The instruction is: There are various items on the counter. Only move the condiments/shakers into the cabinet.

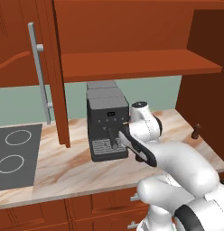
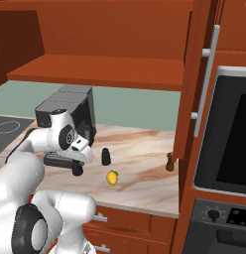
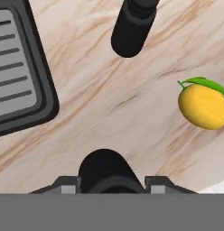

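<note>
In the hand view a black shaker (image 3: 105, 169) stands between my gripper (image 3: 113, 184), whose fingertips (image 3: 68, 184) press against its two sides. In the right base view the same shaker (image 2: 78, 170) is held just above the counter (image 2: 145, 149) in my gripper (image 2: 78, 164), just in front of the coffee machine. A second black shaker (image 2: 106, 157) (image 3: 132, 27) stands a little farther back. The yellow lemon (image 2: 112, 177) (image 3: 203, 106) lies to the right. The brown mill (image 2: 169, 161) (image 1: 196, 131) stands near the right cabinet wall. The open cabinet shelf (image 1: 141, 63) (image 2: 95, 67) hangs above.
The dark-grey coffee machine (image 1: 107, 122) (image 2: 70, 106) stands right behind my hand, its drip tray (image 3: 19, 67) close by. A black stovetop (image 1: 14, 153) lies to the left. The open cabinet door with a grey bar handle (image 1: 39, 67) hangs left; an oven (image 2: 229, 139) stands right.
</note>
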